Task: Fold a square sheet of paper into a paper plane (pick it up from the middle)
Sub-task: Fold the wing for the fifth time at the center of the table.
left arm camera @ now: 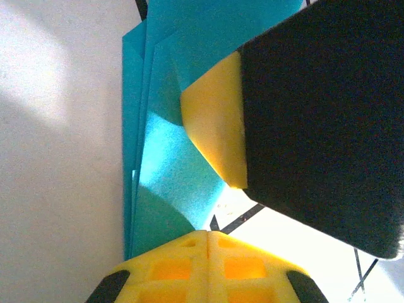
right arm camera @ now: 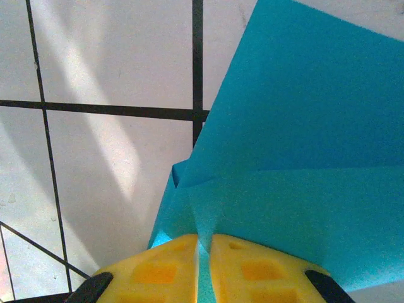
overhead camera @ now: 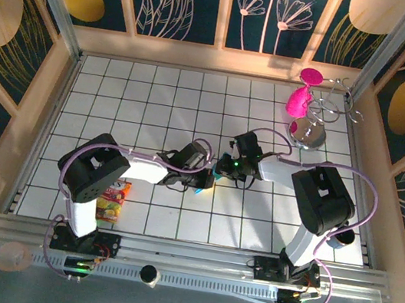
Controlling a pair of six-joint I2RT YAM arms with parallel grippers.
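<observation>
The turquoise sheet of paper (right arm camera: 303, 126) is folded into several creased layers and hangs just above the tiled table at its middle. My right gripper (right arm camera: 203, 243) is shut on it, a strip of paper running into the seam between the yellow fingers. In the left wrist view the paper (left arm camera: 170, 164) stands as stacked layers, and its edge runs into the closed seam of my left gripper (left arm camera: 208, 235). One yellow pad of the right gripper's fingers (left arm camera: 218, 120) presses the paper from the right. From above, both grippers meet tip to tip, left (overhead camera: 204, 177) and right (overhead camera: 221, 169), with a sliver of paper (overhead camera: 200, 191) showing.
A red-and-yellow snack packet (overhead camera: 111, 202) lies by the left arm's base. Pink goblets (overhead camera: 302, 102) and a wire rack on a metal base (overhead camera: 311, 132) stand at the back right. Wooden walls ring the white grid table (overhead camera: 156, 105).
</observation>
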